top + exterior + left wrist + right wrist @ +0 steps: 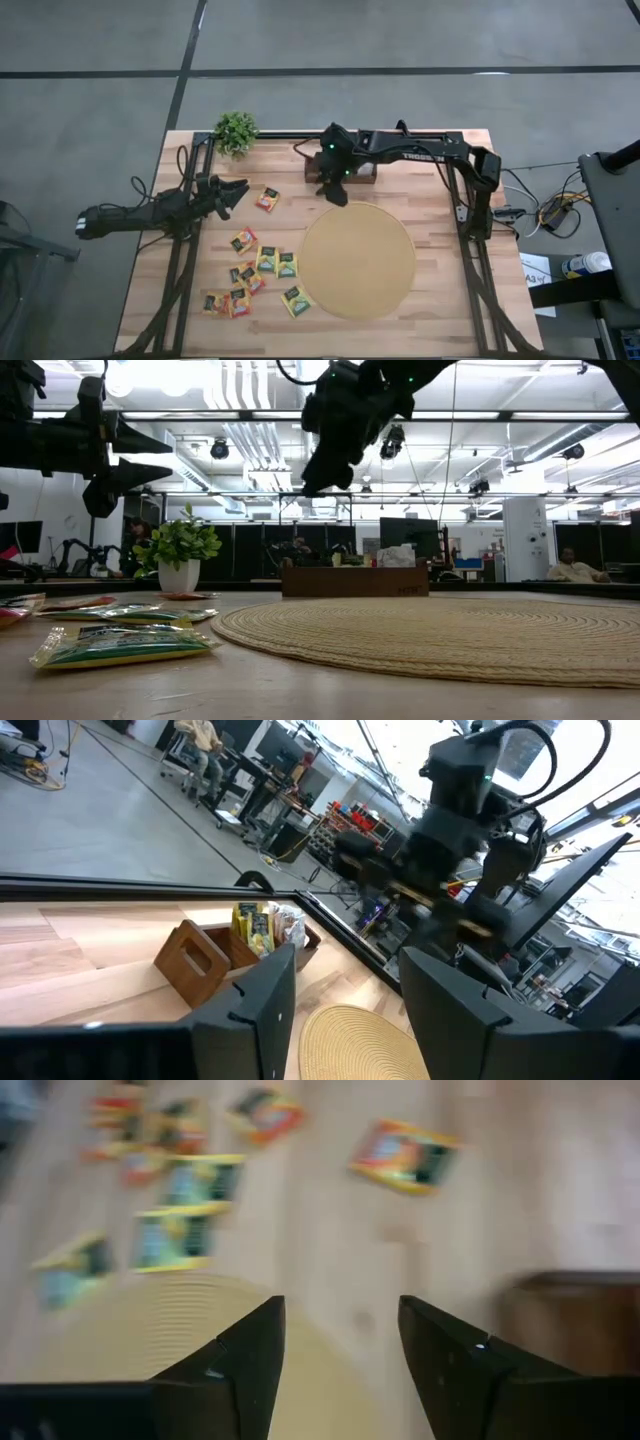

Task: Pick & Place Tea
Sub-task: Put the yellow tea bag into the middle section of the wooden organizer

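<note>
Several tea sachets (267, 260), yellow-green and orange-red, lie flat on the wooden table left of the round tan mat (358, 260); one sachet (268, 198) lies apart, farther back. More sachets (255, 928) stand in the brown wooden tray (195, 960) at the far edge. My right gripper (338, 198) hangs open above the table between the tray and the mat's far rim, slanting down, with nothing between its fingers (340, 1315). My left gripper (240, 190) waits open at the left, level and clear of the table, pointing toward the tray.
A small potted plant (236, 132) stands at the far left corner. The tray (355, 582) sits behind the mat (450, 635). Bare wood shows between the scattered sachets and the tray. Black frame rails (470, 250) run along the table's sides.
</note>
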